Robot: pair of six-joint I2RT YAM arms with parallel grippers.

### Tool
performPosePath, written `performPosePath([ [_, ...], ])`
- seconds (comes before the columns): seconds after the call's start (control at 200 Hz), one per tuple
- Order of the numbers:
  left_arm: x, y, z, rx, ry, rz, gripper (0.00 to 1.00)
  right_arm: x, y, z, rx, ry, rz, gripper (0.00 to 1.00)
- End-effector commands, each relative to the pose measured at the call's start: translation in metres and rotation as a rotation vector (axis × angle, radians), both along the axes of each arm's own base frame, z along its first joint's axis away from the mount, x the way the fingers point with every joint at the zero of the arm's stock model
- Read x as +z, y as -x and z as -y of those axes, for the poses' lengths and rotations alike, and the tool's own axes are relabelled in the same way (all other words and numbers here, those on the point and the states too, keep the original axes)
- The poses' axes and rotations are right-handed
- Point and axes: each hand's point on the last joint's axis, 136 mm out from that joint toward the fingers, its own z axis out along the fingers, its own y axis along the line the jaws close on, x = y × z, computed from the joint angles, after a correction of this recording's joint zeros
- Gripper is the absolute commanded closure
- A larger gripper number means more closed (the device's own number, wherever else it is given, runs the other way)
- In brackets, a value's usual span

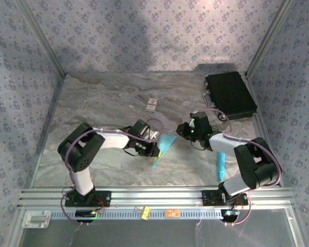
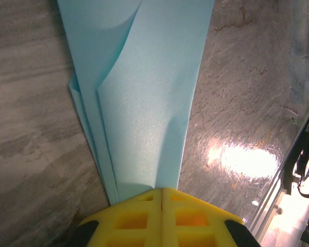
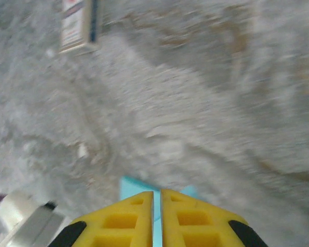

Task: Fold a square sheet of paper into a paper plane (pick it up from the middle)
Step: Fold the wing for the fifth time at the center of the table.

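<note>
The light-blue paper (image 1: 164, 148) is folded into a long narrow shape. Its point faces the near edge, and it is held down at the marble table (image 1: 108, 103) top between the two arms. My left gripper (image 1: 154, 144) is shut on it; in the left wrist view the yellow jaws (image 2: 161, 189) meet on the creased layers (image 2: 149, 103), which stretch away from the tips. My right gripper (image 1: 181, 131) is at the paper's far end. Its jaws (image 3: 157, 192) are nearly together with light-blue in the thin slit, and a bit of paper (image 3: 129, 185) shows past the tips. That view is blurred.
A slim cyan pen-like stick (image 1: 221, 164) lies on the table beside the right arm. A black case (image 1: 229, 95) sits at the back right, and a small white card with red marks (image 1: 152, 104) lies at mid-back. Patterned walls enclose the table on three sides.
</note>
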Motion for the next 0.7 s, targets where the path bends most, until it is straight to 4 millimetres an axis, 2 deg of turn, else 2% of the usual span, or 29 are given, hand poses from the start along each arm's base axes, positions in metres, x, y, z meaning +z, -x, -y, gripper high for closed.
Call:
performPosePath([
  [0.0,-0.047,0.022,-0.038,0.026,-0.221,-0.086,1.00,-0.008,0.020,-0.021,0.042,-0.008,-0.037,0.88],
  [0.12,-0.045,0.021,-0.038,0.029,-0.217,-0.080,1.00,-0.013,0.042,-0.048,0.098,-0.012,-0.046,0.89],
  [0.235,-0.045,0.022,-0.038,0.032,-0.214,-0.079,1.00,-0.035,0.064,-0.048,0.077,0.054,-0.143,0.91],
  [0.355,-0.046,0.023,-0.038,0.030,-0.213,-0.080,1.00,-0.039,0.080,-0.062,0.114,0.010,-0.137,0.92],
  [0.585,-0.046,0.023,-0.038,0.030,-0.208,-0.078,1.00,-0.047,0.096,-0.076,0.163,-0.002,-0.160,0.92],
  [0.695,-0.045,0.024,-0.039,0.029,-0.207,-0.079,1.00,-0.056,0.098,-0.074,0.157,0.021,-0.182,0.93],
])
